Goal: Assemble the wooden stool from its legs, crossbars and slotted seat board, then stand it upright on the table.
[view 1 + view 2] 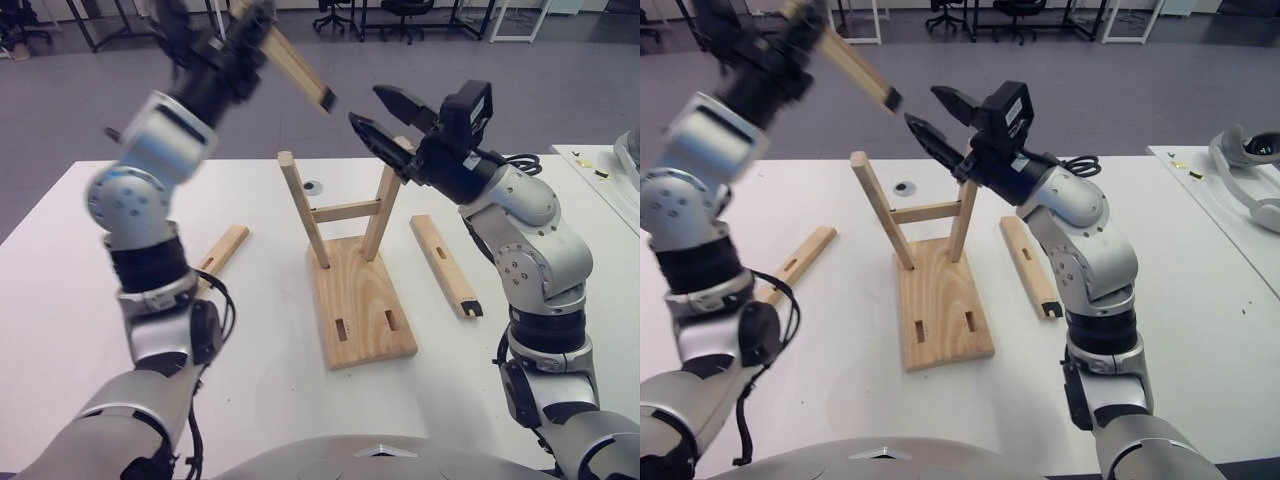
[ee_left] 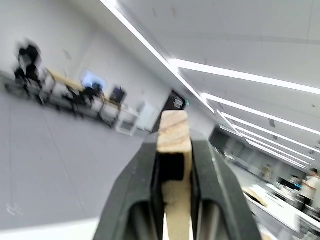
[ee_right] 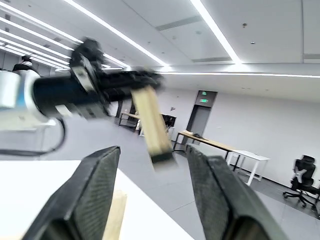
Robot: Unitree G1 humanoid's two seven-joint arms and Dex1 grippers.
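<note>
While the left gripper (image 1: 243, 42) pinches a wooden crossbar (image 1: 300, 70) high in the upper left of the head view, tilted and well above the table (image 1: 60, 260), the right gripper (image 1: 386, 118) hangs with fingers spread just above the top of one standing leg (image 1: 382, 215) near the frame's centre. The seat board (image 1: 365, 300) lies flat at mid-frame, with that leg, a second standing leg (image 1: 303, 210) and a crossbar (image 1: 345, 211) planted in its far end; its near slots (image 1: 341, 329) are empty. Two loose pieces rest on the table, one (image 1: 225, 250) left of the board and one (image 1: 447, 265) right of it. The main hazard is probably the right gripper nudging the leaning half-frame, which could lever it out of the board or topple it. The raised crossbar seems gripped near one end, so it may swivel in the fingers, meet a slot at an angle and jam. Nothing pins the board, so a skewed push could slide it.
</note>
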